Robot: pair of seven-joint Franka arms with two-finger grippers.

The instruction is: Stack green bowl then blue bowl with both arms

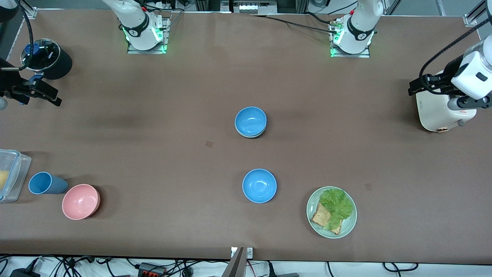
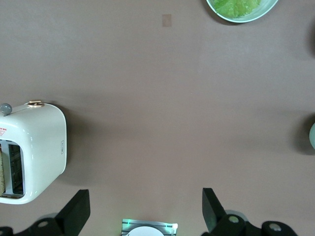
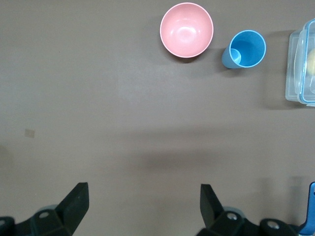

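At mid-tabletop point(image 1: 153, 127) a blue bowl point(image 1: 250, 120) sits nested in the green bowl point(image 1: 251, 135), of which only a thin pale rim shows under the blue one's edge nearer the front camera. Taking this stack as the landmark: a second blue bowl point(image 1: 259, 185) stands alone, nearer the camera than the stack and well apart from it. A green plate point(image 1: 331, 212) with lettuce point(image 1: 336, 206) and bread point(image 1: 323, 217) lies nearer the camera still, toward the left arm's end. A white toaster point(image 1: 438, 113) stands well away from the stack at the left arm's end, about level with it. Toward the right arm's end and nearer the camera than the stack are a pink bowl point(image 1: 80, 201), a blue cup point(image 1: 46, 183) lying just beside it, and a clear box point(image 1: 11, 175) at the tabletop's edge. A black pot point(image 1: 48, 59) with a glass lid stands farther from the camera than the stack, at the right arm's end. The left end effector point(image 2: 145, 211) hangs over the toaster's area, its fingers spread wide with nothing between them; its wrist view shows the toaster point(image 2: 32, 152) and bare tabletop. The right end effector point(image 3: 142, 209) hangs beside the pot, well apart from the stack, fingers likewise spread wide and empty; its wrist view takes in the pink bowl point(image 3: 186, 30), cup point(image 3: 244, 49) and box point(image 3: 301, 64).
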